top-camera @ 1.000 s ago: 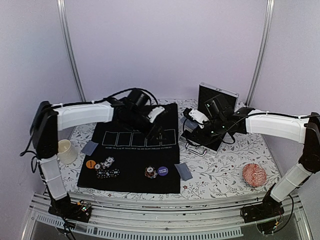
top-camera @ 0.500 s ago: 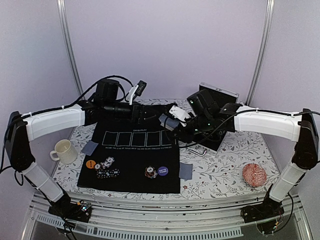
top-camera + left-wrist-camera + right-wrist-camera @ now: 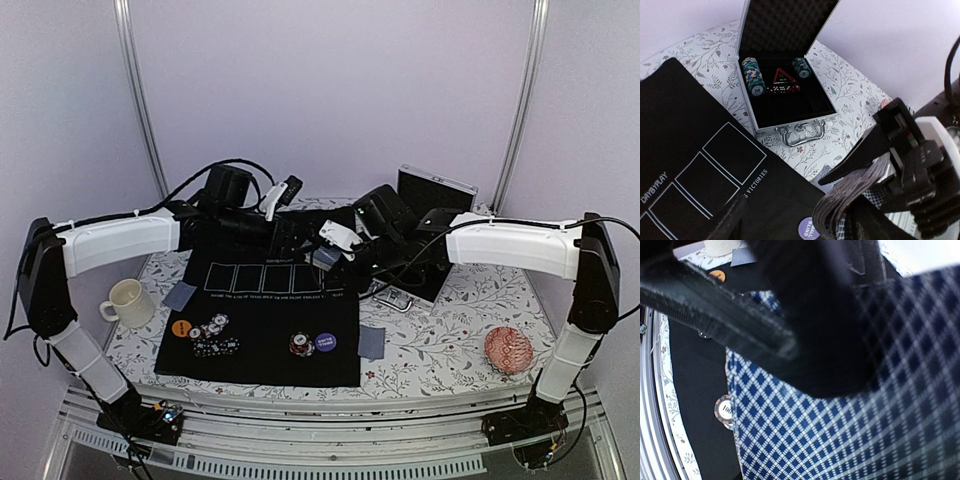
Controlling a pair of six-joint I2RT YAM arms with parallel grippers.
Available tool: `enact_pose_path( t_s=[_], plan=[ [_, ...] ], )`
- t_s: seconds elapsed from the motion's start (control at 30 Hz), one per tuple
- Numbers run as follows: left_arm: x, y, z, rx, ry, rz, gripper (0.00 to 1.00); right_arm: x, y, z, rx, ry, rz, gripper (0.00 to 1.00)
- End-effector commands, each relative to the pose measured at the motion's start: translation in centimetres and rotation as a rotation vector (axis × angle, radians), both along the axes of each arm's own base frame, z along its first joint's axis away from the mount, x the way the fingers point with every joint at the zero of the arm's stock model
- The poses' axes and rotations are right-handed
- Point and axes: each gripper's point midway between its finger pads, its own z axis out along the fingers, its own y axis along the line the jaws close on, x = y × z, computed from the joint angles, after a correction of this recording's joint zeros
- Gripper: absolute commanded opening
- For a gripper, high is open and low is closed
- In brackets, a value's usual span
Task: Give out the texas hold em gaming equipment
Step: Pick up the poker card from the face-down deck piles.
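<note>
Nearest, on the black mat [image 3: 260, 320], chip stacks [image 3: 210, 330] sit between an orange button [image 3: 181, 327] and a purple button [image 3: 325, 341]. Beyond, the right gripper [image 3: 335, 250] is clamped on the deck of cards [image 3: 842, 202] — checked backs fill its wrist view. The left gripper [image 3: 300, 238] meets it, its jaws blurred; I cannot tell their state. Farthest is the open case [image 3: 790, 131] — mostly hidden from above.
</note>
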Motion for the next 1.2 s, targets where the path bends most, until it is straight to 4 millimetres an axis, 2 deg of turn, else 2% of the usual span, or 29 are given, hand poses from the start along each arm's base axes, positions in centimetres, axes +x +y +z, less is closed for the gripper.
enact_pose_path(
  t_s=[0.0,0.23,0.4,0.6,0.73,0.87,1.0,1.13,1.17],
  plan=[
    [0.8,0.9,-0.9,0.094,-0.026,0.055,0.59,0.1,0.9,1.4,0.032,-0.029,0.021,0.38],
    [1.0,1.5,-0.8,0.112,-0.039,0.083,0.38,0.1,0.4,0.8,0.015,-0.026,0.009,0.38],
    [0.9,2.0,-0.4,0.118,-0.052,0.097,0.35,0.0,0.3,0.5,0.007,-0.024,0.006,0.38],
    [0.6,1.9,0.4,0.099,-0.062,0.083,0.36,0.1,0.3,0.5,0.005,-0.027,0.007,0.37],
    [-0.2,1.3,1.0,0.059,-0.053,0.033,0.28,0.0,0.2,0.6,0.009,-0.029,0.009,0.37],
    [-0.6,1.2,1.6,0.042,-0.062,0.017,0.25,0.0,0.1,0.5,0.006,-0.032,0.008,0.37],
    [-0.6,1.5,1.8,0.049,-0.075,0.027,0.12,0.0,0.0,0.3,0.001,-0.031,0.009,0.37],
    [-0.8,1.6,2.2,0.043,-0.077,0.018,0.09,0.1,-0.1,0.5,0.006,-0.035,0.004,0.37],
    [-0.9,1.6,2.2,0.043,-0.078,0.017,0.02,0.1,-0.2,0.5,0.005,-0.036,0.004,0.37]
  ],
)
